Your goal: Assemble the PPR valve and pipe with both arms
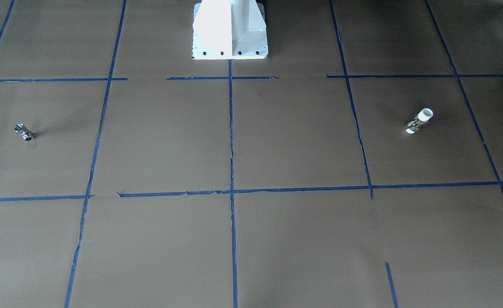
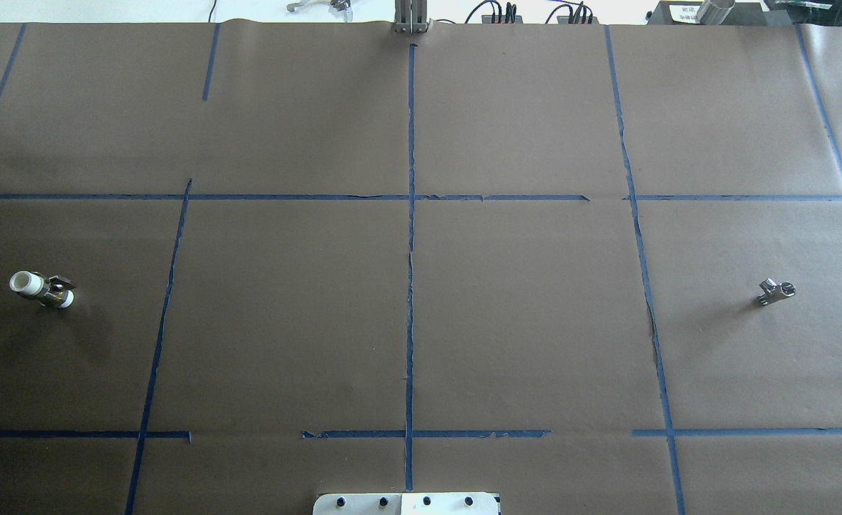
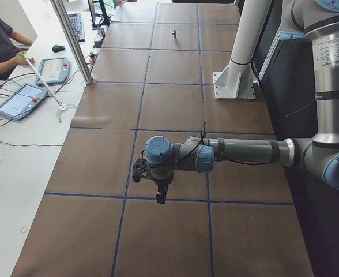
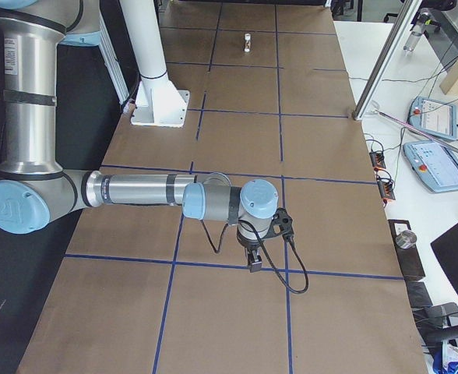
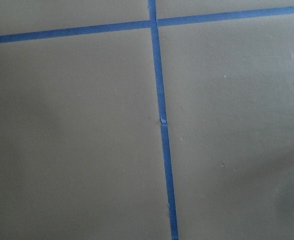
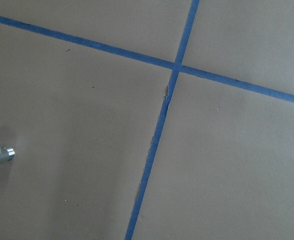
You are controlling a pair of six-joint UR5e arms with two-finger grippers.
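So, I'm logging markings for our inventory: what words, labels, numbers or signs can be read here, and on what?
No text reads for certain.
Sticker on the left arm: print too small.
White label at the overhead view's top right: blurred.
Tablet screens: too small.
PPR valve and pipe: no marking visible.

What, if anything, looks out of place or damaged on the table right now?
Nothing serious: the blue tape lines are frayed and gapped in spots. The PPR valve and the pipe lie far apart, with no visible damage.
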